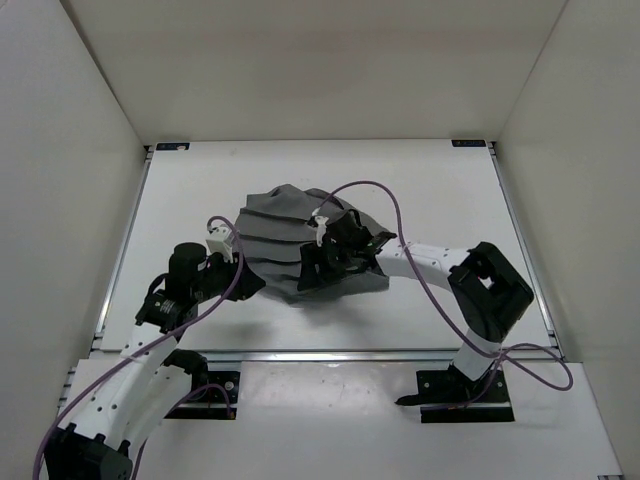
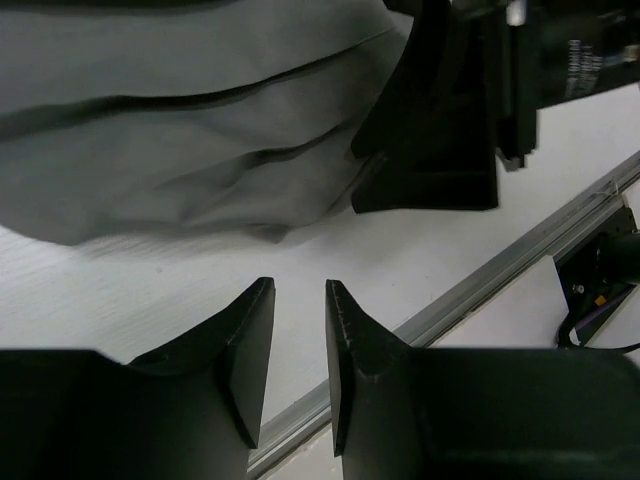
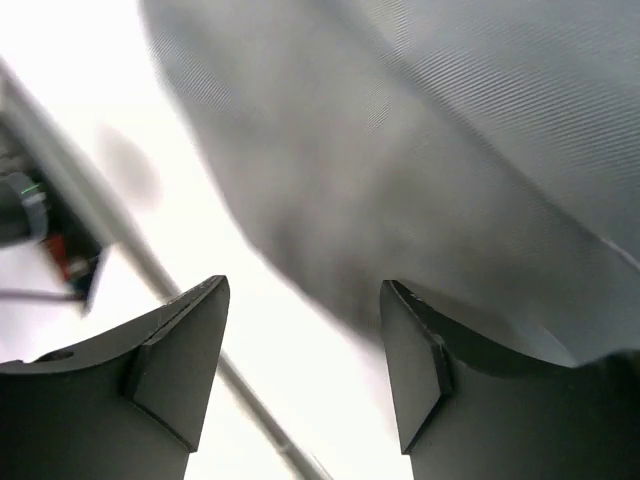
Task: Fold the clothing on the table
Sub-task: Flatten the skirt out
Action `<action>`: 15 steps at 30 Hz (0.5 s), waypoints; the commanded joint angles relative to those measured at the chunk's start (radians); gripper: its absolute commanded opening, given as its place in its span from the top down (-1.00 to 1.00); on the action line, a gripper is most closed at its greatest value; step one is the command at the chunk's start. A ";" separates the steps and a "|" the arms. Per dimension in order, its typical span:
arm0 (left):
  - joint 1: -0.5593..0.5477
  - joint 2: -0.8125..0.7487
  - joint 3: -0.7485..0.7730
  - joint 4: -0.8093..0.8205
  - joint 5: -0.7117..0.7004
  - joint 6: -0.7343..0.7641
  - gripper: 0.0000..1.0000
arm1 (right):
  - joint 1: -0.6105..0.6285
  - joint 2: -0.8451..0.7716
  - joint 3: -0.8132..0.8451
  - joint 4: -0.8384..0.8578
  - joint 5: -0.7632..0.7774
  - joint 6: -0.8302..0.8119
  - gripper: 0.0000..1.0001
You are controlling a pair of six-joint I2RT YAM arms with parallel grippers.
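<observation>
Top external: pleated matte gray clothing (image 1: 280, 232) (crumpled fan) | left tool (image 2: 298, 292) narrowly parted, empty | right tool (image 3: 305, 292) wide, empty

Bright, even overhead light; soft shadow under the clothing (image 1: 280, 235). Right wrist view is blurred, the table (image 3: 60, 60) glaring white there.

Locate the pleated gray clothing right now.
Top view: the clothing lies bunched at table centre, left pincer at its left edge, right pincer over its middle.
</observation>
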 commanded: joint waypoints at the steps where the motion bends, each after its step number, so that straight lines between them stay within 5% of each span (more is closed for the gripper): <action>1: -0.004 0.010 -0.002 0.029 -0.008 0.001 0.25 | 0.010 -0.087 0.047 0.062 -0.052 -0.026 -0.17; 7: -0.016 0.028 -0.043 0.101 0.018 -0.052 0.22 | -0.151 -0.282 -0.023 -0.023 0.111 -0.136 -0.21; 15: -0.042 0.071 -0.057 0.164 0.031 -0.083 0.24 | -0.254 -0.121 0.084 -0.122 0.264 -0.255 -0.19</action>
